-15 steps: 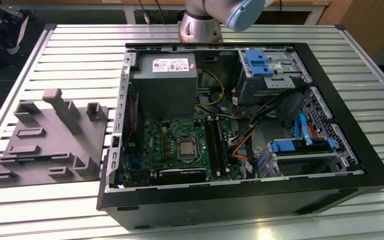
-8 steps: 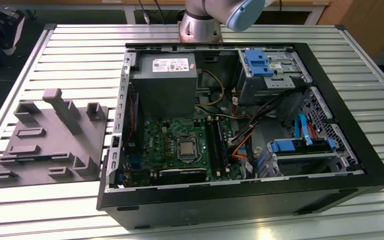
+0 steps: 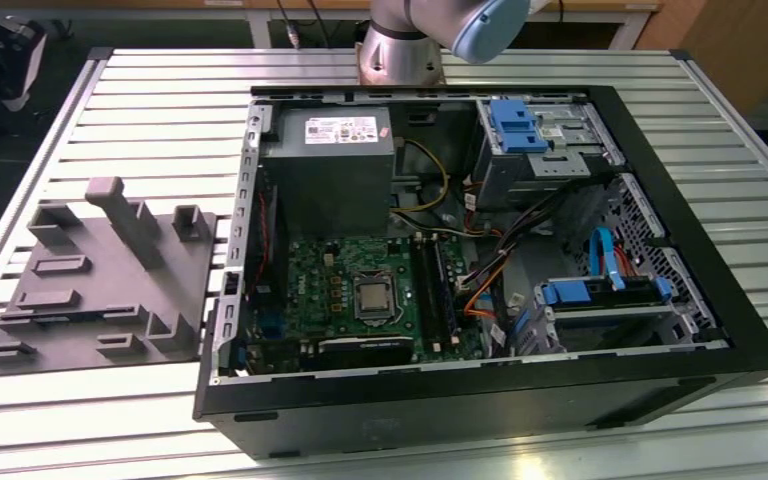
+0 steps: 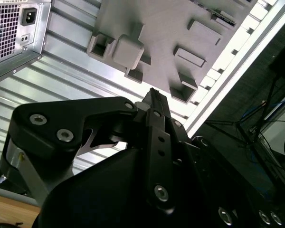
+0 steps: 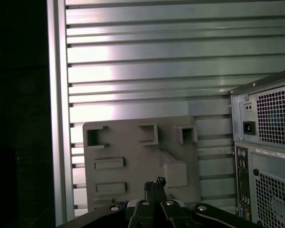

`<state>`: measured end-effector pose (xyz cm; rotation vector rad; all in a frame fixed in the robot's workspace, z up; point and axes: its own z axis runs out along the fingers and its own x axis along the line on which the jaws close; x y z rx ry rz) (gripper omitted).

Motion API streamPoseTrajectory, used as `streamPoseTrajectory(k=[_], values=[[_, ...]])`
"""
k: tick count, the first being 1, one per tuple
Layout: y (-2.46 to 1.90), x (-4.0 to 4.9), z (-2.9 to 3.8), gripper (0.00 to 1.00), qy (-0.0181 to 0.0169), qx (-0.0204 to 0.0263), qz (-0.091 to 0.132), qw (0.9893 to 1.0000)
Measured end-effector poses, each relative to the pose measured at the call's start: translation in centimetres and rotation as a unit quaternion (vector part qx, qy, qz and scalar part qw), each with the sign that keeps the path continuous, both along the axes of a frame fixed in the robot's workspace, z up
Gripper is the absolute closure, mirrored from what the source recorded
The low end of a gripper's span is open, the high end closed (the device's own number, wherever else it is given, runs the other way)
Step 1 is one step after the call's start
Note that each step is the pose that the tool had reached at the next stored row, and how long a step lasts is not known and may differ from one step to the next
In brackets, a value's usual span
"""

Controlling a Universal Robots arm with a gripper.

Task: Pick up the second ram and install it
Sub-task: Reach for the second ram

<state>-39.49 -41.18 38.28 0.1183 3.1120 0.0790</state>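
Black claw (image 5: 155,182), tips pressed together around nothing, hangs above the grey plastic holder tray (image 5: 128,152); best spread before lowering squarely.

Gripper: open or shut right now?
Shut: in both wrist views the gripper has its fingertips together, no gap, with the grey holder tray beyond.

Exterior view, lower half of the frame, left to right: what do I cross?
Grey holder tray → motherboard's processor socket → memory slots → orange cables → blue-fronted drive bay, the last four all inside the open computer case.
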Motion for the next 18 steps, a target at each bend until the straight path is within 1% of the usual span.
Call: streamPoseTrajectory(k=[18], values=[[-0.34,-0.42,-0.01,0.89,0.0,0.0,0.0,1.0]])
